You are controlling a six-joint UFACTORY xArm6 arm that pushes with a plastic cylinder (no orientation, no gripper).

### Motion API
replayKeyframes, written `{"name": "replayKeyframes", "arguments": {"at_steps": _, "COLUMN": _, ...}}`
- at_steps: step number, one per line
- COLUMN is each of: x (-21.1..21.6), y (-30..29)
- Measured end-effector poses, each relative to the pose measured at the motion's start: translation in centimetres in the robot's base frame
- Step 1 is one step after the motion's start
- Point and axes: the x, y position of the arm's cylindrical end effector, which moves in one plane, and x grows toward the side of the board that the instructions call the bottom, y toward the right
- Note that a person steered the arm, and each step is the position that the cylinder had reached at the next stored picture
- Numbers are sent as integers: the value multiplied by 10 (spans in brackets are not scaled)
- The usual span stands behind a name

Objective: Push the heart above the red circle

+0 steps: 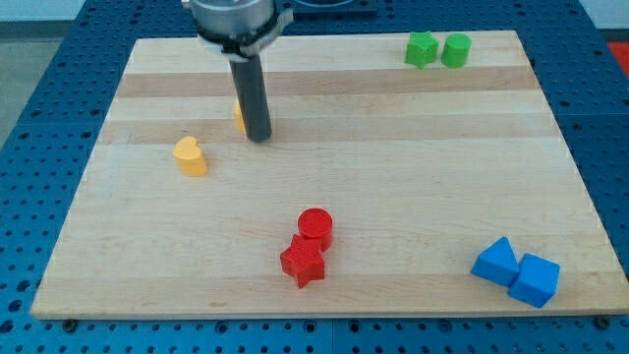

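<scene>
The yellow heart (191,156) lies at ten o'clock from the red circle (315,226), well apart. My tip (258,137), no pincer, stands at its two o'clock. Probably light, rigid, slippery; push its left flank.

Bright, even overhead light, soft short shadows under blocks, sharp focus, faint sheen on the board (393,147).

A lab: wooden board (334,197) on blue perforated bench (29,88)
</scene>
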Motion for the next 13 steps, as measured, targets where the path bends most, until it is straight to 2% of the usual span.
{"name": "replayKeyframes", "arguments": {"at_steps": 2, "x": -12, "y": 0}}
{"name": "replayKeyframes", "arguments": {"at_steps": 4, "x": 52, "y": 0}}
{"name": "replayKeyframes", "arguments": {"at_steps": 5, "x": 70, "y": 0}}
{"name": "replayKeyframes", "arguments": {"at_steps": 6, "x": 124, "y": -3}}
{"name": "replayKeyframes", "arguments": {"at_steps": 7, "x": 146, "y": -38}}
{"name": "replayKeyframes", "arguments": {"at_steps": 8, "x": 146, "y": -82}}
{"name": "replayKeyframes", "arguments": {"at_steps": 9, "x": 123, "y": -115}}
{"name": "replayKeyframes", "arguments": {"at_steps": 10, "x": 93, "y": -117}}
{"name": "replayKeyframes", "arguments": {"at_steps": 11, "x": 93, "y": -106}}
{"name": "replayKeyframes", "arguments": {"at_steps": 13, "x": 90, "y": -4}}
